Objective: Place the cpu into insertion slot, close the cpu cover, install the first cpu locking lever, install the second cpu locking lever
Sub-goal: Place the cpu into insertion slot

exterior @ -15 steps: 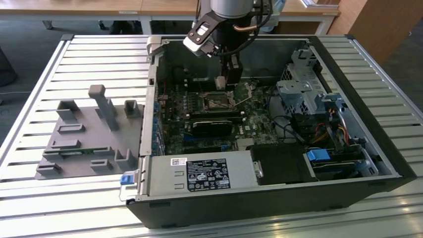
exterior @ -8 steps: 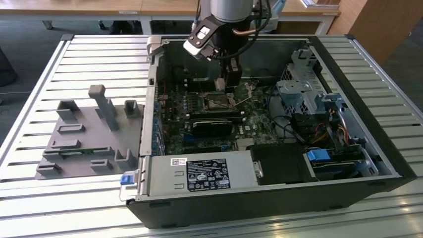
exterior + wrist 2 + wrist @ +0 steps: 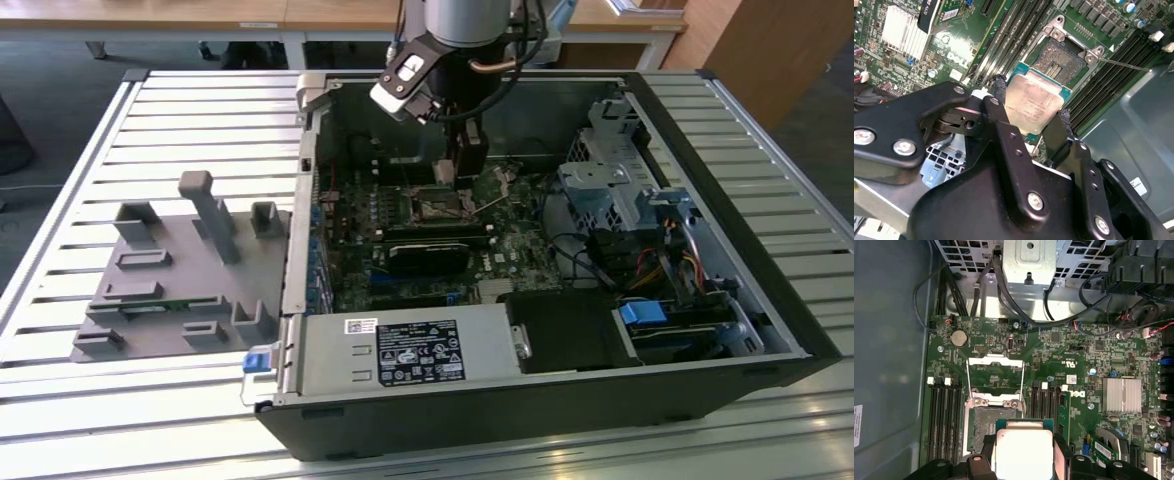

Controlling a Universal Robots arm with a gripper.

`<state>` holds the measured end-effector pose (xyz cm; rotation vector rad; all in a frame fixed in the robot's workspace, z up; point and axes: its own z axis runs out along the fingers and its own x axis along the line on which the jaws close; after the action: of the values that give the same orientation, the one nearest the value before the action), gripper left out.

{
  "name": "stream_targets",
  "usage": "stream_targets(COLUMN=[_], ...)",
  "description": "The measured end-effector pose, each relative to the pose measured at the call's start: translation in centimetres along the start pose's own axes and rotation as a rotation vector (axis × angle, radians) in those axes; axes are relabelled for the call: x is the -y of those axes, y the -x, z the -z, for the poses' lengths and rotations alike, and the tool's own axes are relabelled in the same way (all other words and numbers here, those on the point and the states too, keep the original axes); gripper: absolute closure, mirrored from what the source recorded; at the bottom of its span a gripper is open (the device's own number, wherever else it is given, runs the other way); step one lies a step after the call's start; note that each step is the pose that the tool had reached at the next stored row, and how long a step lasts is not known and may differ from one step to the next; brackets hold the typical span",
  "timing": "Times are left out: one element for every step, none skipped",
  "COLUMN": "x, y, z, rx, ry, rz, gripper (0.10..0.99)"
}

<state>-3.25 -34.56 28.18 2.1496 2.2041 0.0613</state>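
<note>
The black two-finger pincer (image 3: 1031,102) grips the flat square silver-grey cpu (image 3: 1023,452) by opposite edges. The dark square insertion slot (image 3: 1064,57) lies just ahead of the pincer, partly hidden by the cpu. The thin silver cpu cover (image 3: 994,360) stands open beyond. Long black memory slots (image 3: 944,422) flank it.

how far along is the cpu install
Done: none of the four steps yet. The cover lies flipped open and the slot is bare. In hand: the jaws grip the cpu by its edges, held off the board near the slot. Left: cpu not seated, cover not closed, and a lever sticks out unlatched.
</note>
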Motion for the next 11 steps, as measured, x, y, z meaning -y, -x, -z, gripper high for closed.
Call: stream_targets(x=[0.00,0.00,0.00,0.01,0.01,0.01,0.01,0.02,0.02,0.02,0.02], y=[0.00,0.00,-0.01,0.00,0.00,-0.01,0.00,0.00,-0.01,-0.01,-0.01], z=[-0.02,-0.04,-0.06,-0.08,-0.11,-0.13,-0.15,-0.18,-0.21,-0.24,-0.27], rx=[0.0010,0.0020,0.0031,0.0035,0.0039,0.0044,0.0049,0.0053,0.0055,0.0057,0.0058], ry=[0.000,0.000,0.000,0.000,0.000,0.000,0.000,0.000,0.000,0.000,0.000], rz=[0.000,0.000,0.000,0.000,0.000,0.000,0.000,0.000,0.000,0.000,0.000], gripper=[0.545,0.545,0.545,0.545,0.545,0.545,0.545,0.545,0.545,0.545,0.545])
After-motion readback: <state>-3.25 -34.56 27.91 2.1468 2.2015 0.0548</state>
